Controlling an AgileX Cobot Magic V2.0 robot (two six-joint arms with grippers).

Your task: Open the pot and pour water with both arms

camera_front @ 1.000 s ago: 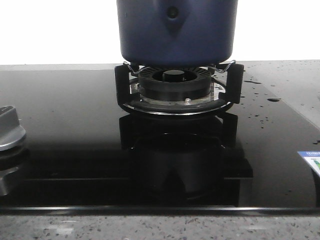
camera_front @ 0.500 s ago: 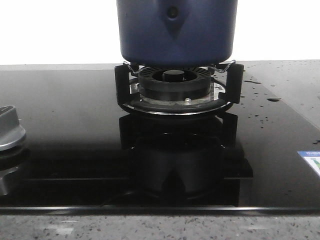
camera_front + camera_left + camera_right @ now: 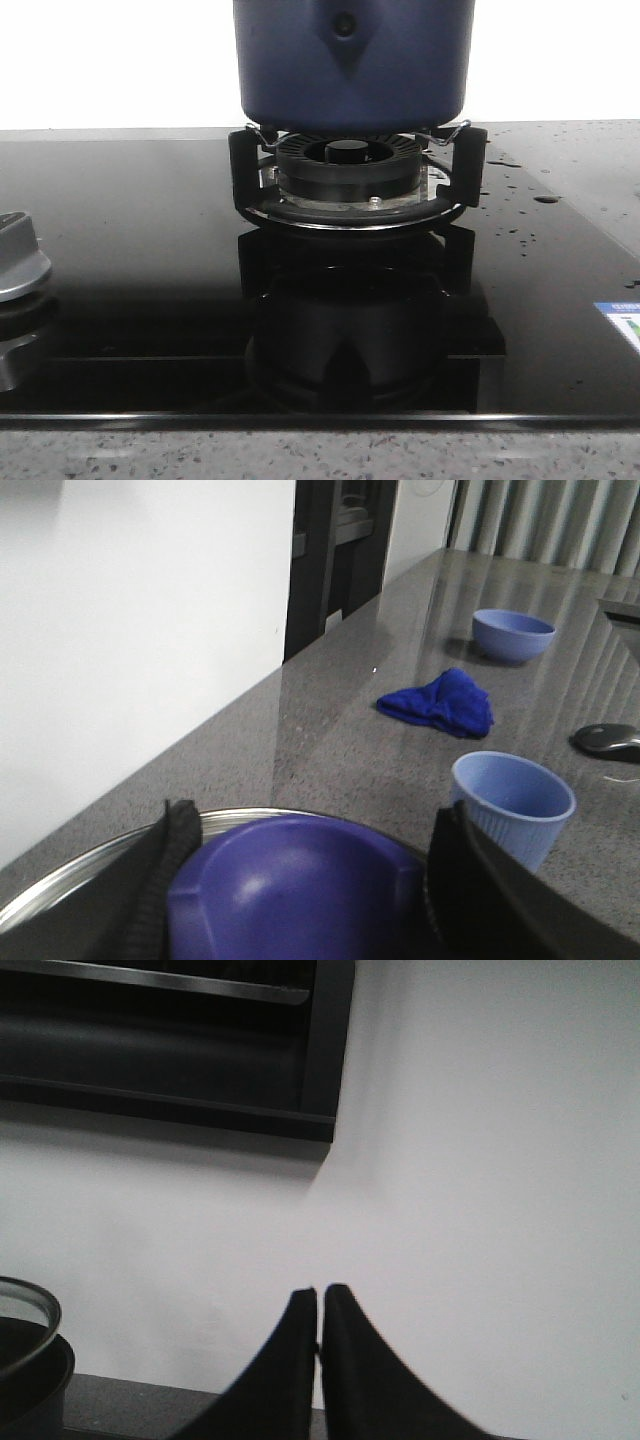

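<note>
Sitting at twelve o'clock in the front view, on the black burner grate [image 3: 455, 165]: the pot [image 3: 352, 62], dark navy, matte and straight-sided, rounding in at the base, showing a pointed shield-shaped handle mount with one rivet, top edge cropped and contents hidden. Gleaming below it, the glossy black cooktop [image 3: 140, 260], mirroring pot and burner, with a silver knob [image 3: 20, 262] at nine o'clock and water droplets scattered toward three o'clock. Straddling a purple rounded lid knob [image 3: 290, 890] in the left wrist view: the left gripper [image 3: 300, 895], fingers [image 3: 165, 880] standing wide on either side, contact impossible to tell; curving beneath, a shiny lid rim [image 3: 70, 875]. Waiting beyond on the grey counter [image 3: 330, 730]: a ribbed light-blue cup [image 3: 510, 805] looking empty, a blue bowl [image 3: 512, 634] with inside hidden, and a crumpled blue cloth [image 3: 440, 702] between them. Pressing its tips together on nothing before a white wall: the right gripper [image 3: 319, 1335].
</note>
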